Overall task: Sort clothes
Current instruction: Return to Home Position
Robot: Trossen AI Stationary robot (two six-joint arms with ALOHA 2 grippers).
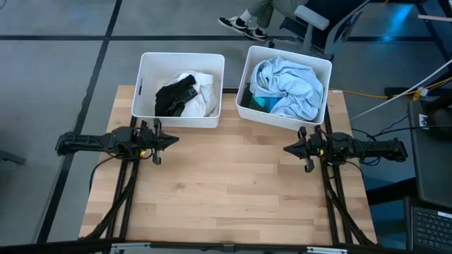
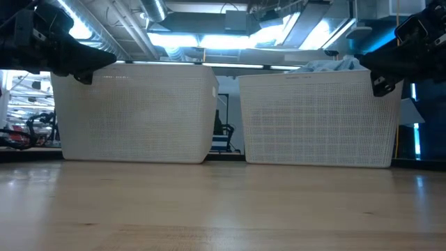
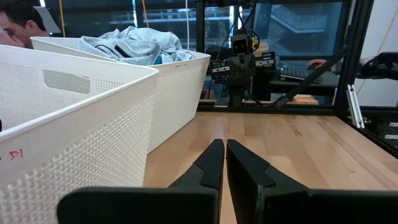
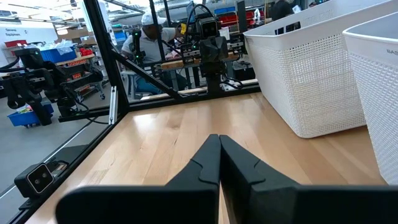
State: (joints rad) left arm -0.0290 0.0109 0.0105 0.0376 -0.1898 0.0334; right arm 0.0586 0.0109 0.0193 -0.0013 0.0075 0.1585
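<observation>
Left gripper and right gripper, both closed, hang over the wooden table; a person seemingly sits beyond.

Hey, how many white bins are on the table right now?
2. The left bin, by the left gripper, holds black and white clothes; the right bin, by the right gripper, holds pale blue and teal clothes. No others appear hidden.

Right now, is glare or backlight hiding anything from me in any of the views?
High view: even light, no glare; the black garment and pale blue garment read clearly in their bins. Low view: ceiling lights backlight the scene, so the left gripper and right gripper are plain silhouettes. Left wrist view: the shut fingers stand out against the lit table; right wrist view likewise.
</observation>
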